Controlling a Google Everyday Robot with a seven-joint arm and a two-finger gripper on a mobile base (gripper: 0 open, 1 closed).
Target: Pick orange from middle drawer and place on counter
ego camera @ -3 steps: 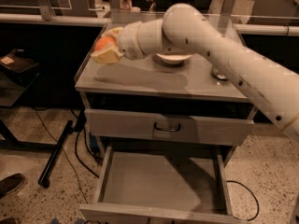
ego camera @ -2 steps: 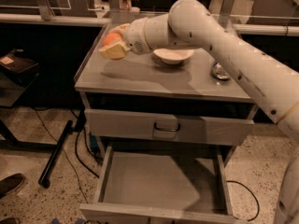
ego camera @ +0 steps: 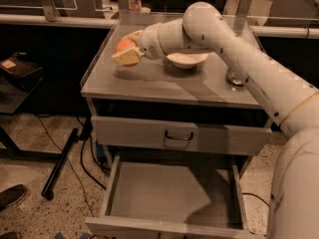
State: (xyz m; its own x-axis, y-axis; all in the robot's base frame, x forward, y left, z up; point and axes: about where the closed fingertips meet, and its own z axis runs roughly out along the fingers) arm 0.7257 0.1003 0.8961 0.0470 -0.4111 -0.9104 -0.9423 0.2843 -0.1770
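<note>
The orange (ego camera: 124, 46) is held between the fingers of my gripper (ego camera: 126, 52), which is shut on it just above the left part of the counter (ego camera: 149, 81). My white arm reaches in from the right across the counter. The middle drawer (ego camera: 172, 195) stands pulled open below, its flat grey floor bare.
A white bowl (ego camera: 187, 59) sits on the counter behind the arm. A small round metal object (ego camera: 236, 78) sits at the counter's right side. A closed drawer front with a dark handle (ego camera: 178, 135) is above the open drawer. Cables and a dark stand (ego camera: 60, 163) lie on the floor at left.
My gripper has carried the orange a little to the right and down toward the counter top; the arm has shifted with it.
</note>
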